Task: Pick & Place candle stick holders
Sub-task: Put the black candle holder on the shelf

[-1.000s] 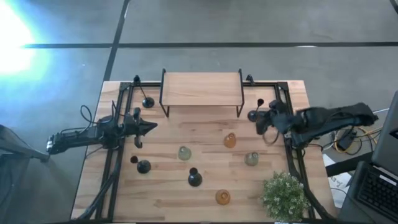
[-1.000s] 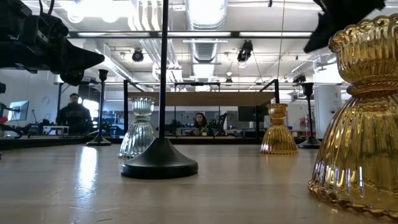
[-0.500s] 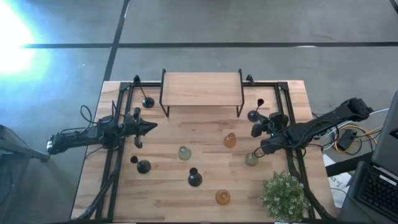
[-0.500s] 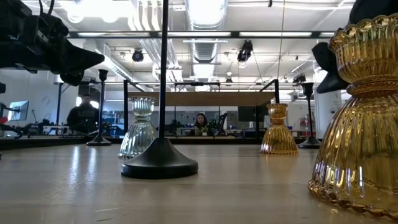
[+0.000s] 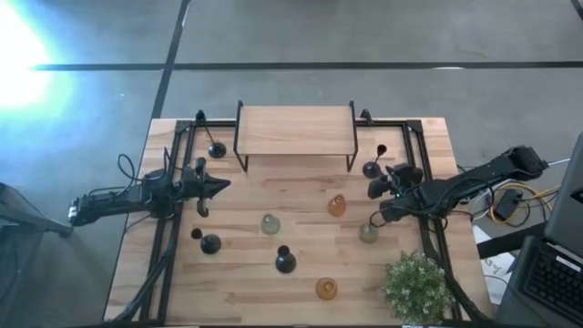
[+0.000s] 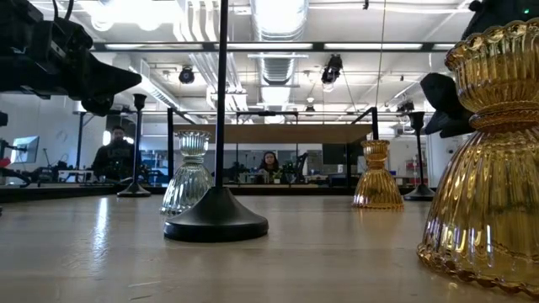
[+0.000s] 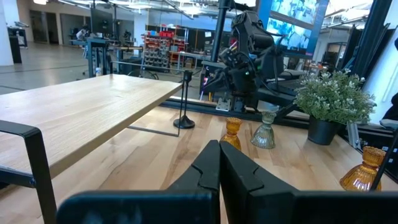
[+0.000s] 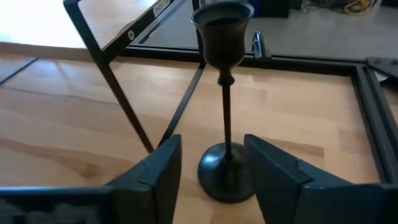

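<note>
Right gripper point(image 8: 211, 165) stands with fingers apart, lined up with the stem of a black candle stick holder point(image 8: 225, 102) but not yet around it; this holder stands upright on the table point(image 5: 301, 187) near the right leg of the raised shelf point(image 5: 295, 129). Left gripper point(image 7: 219, 168) hangs closed and empty over the table's left side. Remaining holders, black, pale-green glass point(image 5: 271, 224) and amber glass point(image 5: 337, 206), stand scattered across the table, with a potted plant point(image 5: 416, 285) at the near right corner.

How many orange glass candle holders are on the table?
2. One amber holder stands mid-table, just right of centre; the other amber holder sits at the near edge, left of the plant. None seems hidden.
</note>
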